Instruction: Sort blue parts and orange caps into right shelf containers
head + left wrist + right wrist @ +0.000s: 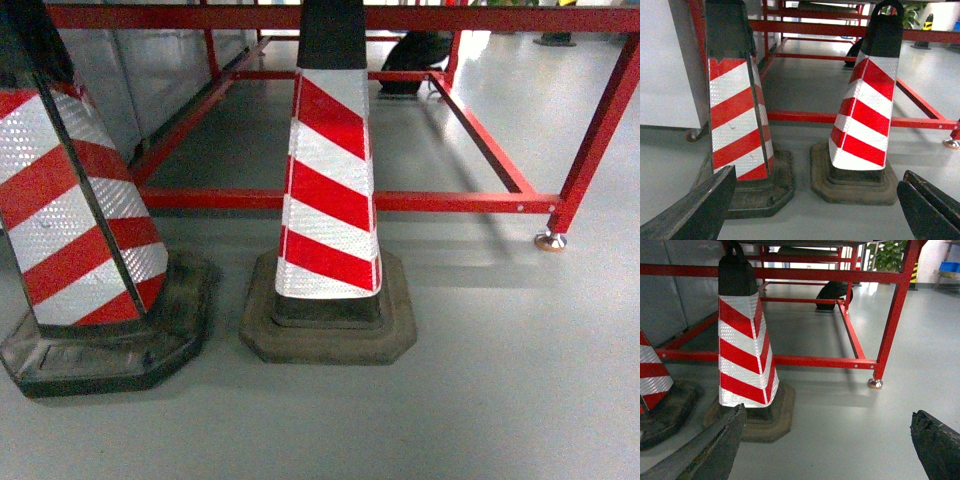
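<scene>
my left gripper [810,210] hangs low over the floor with its two dark fingers spread wide and nothing between them. my right gripper [830,445] is the same: fingers far apart, holding nothing.

i cannot see any orange caps, blue parts, blue crates or the steel shelf in these views. they must be somewhere else, so i can only guess how the caps will feel. a small stubby cap is likely light and hard, with a smooth round side that could slip. i think the best hold is across its round side, low down, with a gentle squeeze so it does not pop out.

just past my fingers is the grey floor [500,400]. it looks smooth, flat and a bit shiny.

next come two striped traffic cones, red and white with black tops. the left cone [70,220] sits on a dark chunky base, and the middle cone [330,190] stands just beside it on its own base. the bases are near each other but i see a thin gap.

behind the cones is a red tube frame [450,200], with a small round foot [550,240] at its corner. a pale grey panel [150,70] stands on the left. far back i see a green plant [890,252] and something blue [950,266], too small to tell what.
</scene>
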Available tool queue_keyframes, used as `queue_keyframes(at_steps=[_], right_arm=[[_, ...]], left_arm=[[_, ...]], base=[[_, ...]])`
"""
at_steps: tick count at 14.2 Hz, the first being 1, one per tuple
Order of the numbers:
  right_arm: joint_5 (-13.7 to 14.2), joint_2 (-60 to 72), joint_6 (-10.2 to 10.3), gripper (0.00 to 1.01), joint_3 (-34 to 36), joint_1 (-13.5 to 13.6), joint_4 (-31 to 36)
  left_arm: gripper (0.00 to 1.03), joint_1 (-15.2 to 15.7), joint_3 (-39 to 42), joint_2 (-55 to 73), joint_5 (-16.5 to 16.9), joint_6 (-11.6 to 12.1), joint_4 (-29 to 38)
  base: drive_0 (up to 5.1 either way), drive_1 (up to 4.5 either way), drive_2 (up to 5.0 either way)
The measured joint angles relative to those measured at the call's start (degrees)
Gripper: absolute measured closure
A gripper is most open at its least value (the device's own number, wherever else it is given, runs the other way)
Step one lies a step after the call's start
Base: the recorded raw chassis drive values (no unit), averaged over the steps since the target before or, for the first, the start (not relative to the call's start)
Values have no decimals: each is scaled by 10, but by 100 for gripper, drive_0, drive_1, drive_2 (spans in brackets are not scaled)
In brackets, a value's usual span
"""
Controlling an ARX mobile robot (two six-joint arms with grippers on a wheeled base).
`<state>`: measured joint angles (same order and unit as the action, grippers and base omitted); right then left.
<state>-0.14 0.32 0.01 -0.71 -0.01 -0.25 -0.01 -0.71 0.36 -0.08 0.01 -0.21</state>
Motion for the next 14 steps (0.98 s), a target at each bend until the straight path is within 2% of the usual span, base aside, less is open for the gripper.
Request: queue_keyframes(at_steps=[14], right_arm=[[0,0,0,3,0,0,0]], left_arm=[[5,0,0,0,0,0,0]], base=[[0,0,0]])
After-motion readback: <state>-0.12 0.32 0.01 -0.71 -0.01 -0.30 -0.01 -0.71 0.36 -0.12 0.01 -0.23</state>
